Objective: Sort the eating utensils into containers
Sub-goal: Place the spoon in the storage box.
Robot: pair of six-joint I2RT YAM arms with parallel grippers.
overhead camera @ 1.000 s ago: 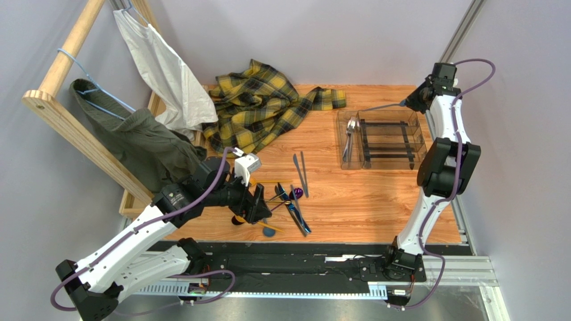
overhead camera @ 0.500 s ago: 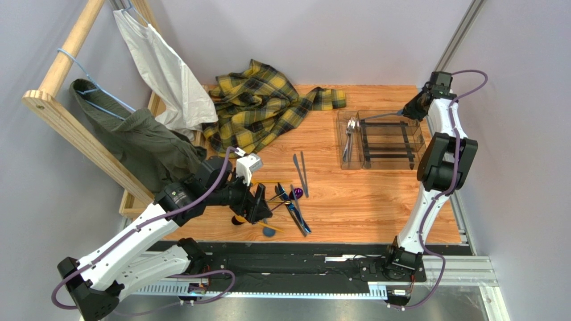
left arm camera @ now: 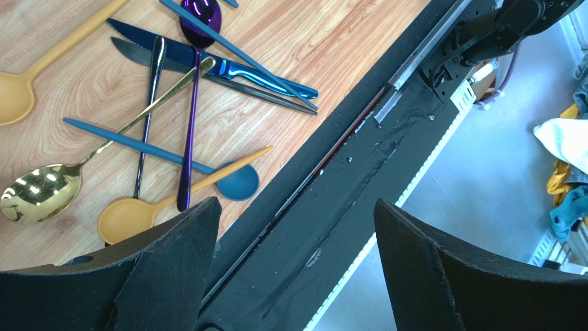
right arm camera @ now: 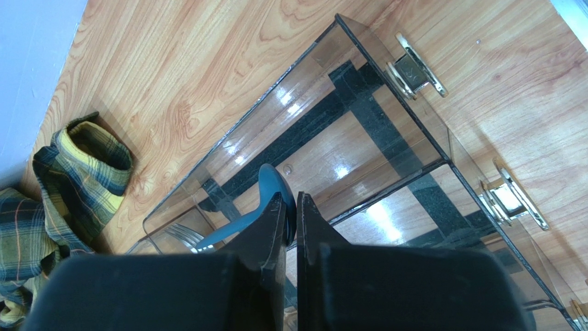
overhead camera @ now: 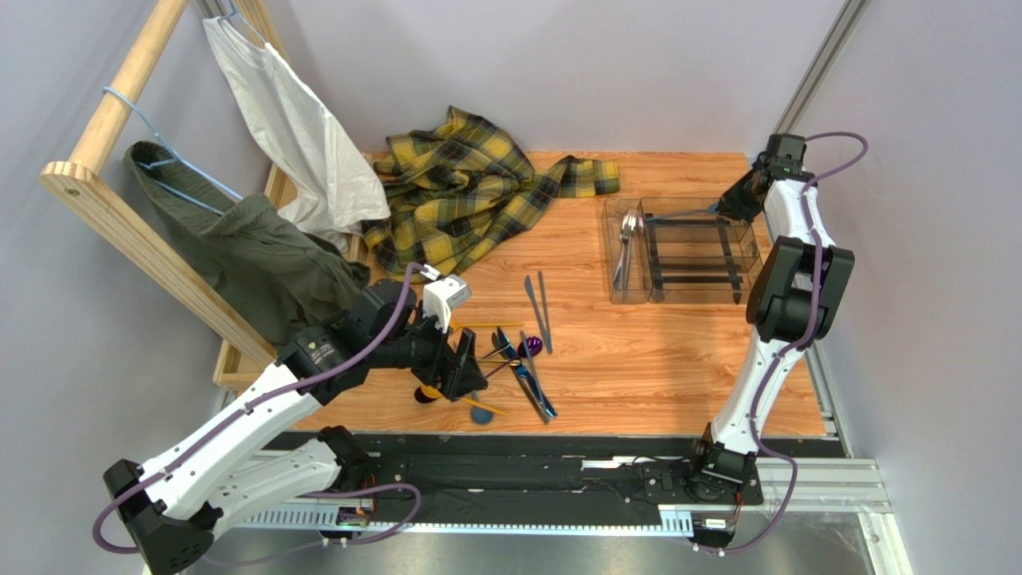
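Utensils [left arm camera: 188, 124] lie mostly in one crossed heap at the near edge of the wooden counter [overhead camera: 624, 347]. One clear tray [overhead camera: 690, 300] stands at the far right, with silver pieces [overhead camera: 624, 249] in its leftmost compartment, number unclear. The right gripper [right arm camera: 290, 207] is clamped on one teal spoon [right arm camera: 275, 185] above the tray. The left gripper [left arm camera: 293, 203], jaws spread wide and empty, hangs over the heap's near side. The heap shows two yellow spoons [left arm camera: 124, 217], one blue knife [left arm camera: 241, 69], one dark grey knife [left arm camera: 128, 48], one gold spoon [left arm camera: 38, 193], one purple spoon [left arm camera: 200, 14] and a second teal spoon [left arm camera: 234, 185]. Two dark grey pieces [overhead camera: 531, 302] lie just beyond the heap.
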